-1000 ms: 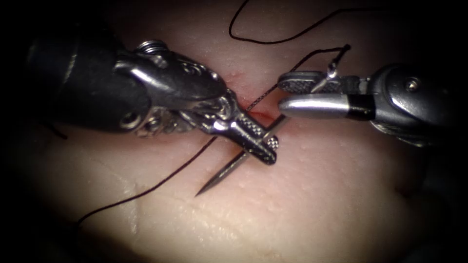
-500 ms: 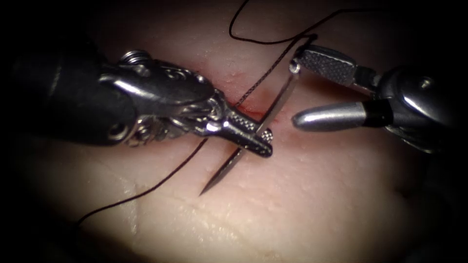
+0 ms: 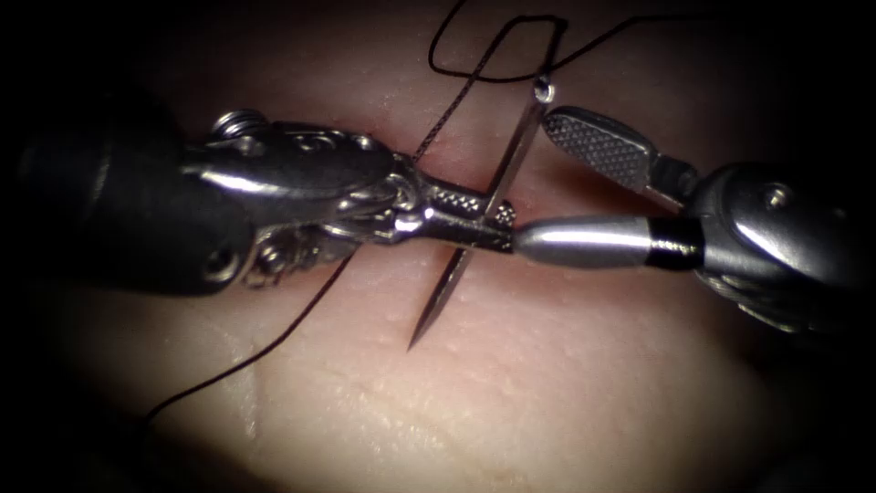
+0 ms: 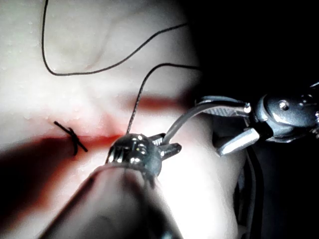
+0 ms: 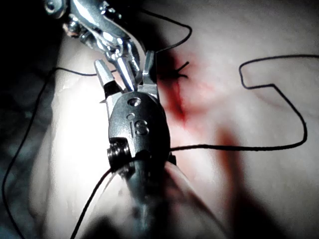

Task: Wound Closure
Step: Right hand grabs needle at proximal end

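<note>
Endoscope view, contents as they lie. Left tool (image 3: 488, 228): enters from the picture's left, jaws clamped on the needle (image 3: 484, 210) near the middle of its curve. Needle: clear of the tissue (image 3: 566, 383), held above the cut, point (image 3: 415, 345) aimed down and to the left over the pale surface, tail end (image 3: 543, 89) up near the right tool's upper jaw. Right tool (image 3: 538, 183): enters from the picture's right, jaws spread apart and gripping nothing; the lower jaw lies just beside the left tool's tip, the upper jaw sits near the needle's tail. Thread (image 3: 456, 100): dark, runs from the needle's tail in a loop across the upper tissue, passes behind the left tool, then trails down to the lower left (where it ends cannot be told). Red fluid (image 3: 456, 160): a faint stain along the cut behind the left tool.

Left wrist view: left tool (image 4: 167, 147) closed on the curved needle (image 4: 187, 119), right tool (image 4: 227, 124) beyond with jaws parted, a short knotted stitch (image 4: 72, 139) crossing the red cut.

Right wrist view: right tool (image 5: 127, 74) with its jaws apart around the left tool's tip, thread (image 5: 274, 119) looping over the tissue.
</note>
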Controlling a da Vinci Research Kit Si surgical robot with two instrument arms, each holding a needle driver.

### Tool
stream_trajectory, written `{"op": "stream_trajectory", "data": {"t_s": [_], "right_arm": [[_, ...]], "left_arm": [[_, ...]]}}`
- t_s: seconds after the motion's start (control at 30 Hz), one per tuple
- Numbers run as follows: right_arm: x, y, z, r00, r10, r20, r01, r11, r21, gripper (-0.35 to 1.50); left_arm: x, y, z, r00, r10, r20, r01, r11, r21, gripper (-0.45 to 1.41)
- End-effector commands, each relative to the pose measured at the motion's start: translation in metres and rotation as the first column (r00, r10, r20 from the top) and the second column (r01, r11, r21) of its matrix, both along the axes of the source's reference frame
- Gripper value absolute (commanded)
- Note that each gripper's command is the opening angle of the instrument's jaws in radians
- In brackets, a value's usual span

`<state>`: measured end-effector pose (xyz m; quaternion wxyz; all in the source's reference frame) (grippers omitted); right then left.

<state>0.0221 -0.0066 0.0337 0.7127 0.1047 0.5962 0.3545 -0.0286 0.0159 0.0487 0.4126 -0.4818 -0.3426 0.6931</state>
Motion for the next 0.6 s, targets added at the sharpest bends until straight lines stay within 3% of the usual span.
{"op": "stream_trajectory", "data": {"t_s": [0.03, 0.37, 0.6], "right_arm": [[0.0005, -0.0004, 0.0003, 1.000, 0.013, 0.004, -0.013, 1.000, 0.002, 1.09], [0.0004, 0.0009, 0.0002, 0.998, 0.036, 0.051, -0.037, 0.999, 0.013, 0.93], [0.0024, 0.0003, 0.0008, 0.998, 0.002, 0.055, -0.002, 1.000, 0.011, 0.78]], "left_arm": [[-0.0005, -0.0008, 0.0005, 1.000, 0.001, -0.003, -0.001, 1.000, -0.002, -0.45], [-0.0004, -0.0017, 0.0006, 1.000, -0.009, -0.026, 0.008, 1.000, -0.026, -0.45], [-0.0004, -0.0015, 0.0005, 1.000, -0.015, -0.023, 0.014, 1.000, -0.023, -0.45]]}}
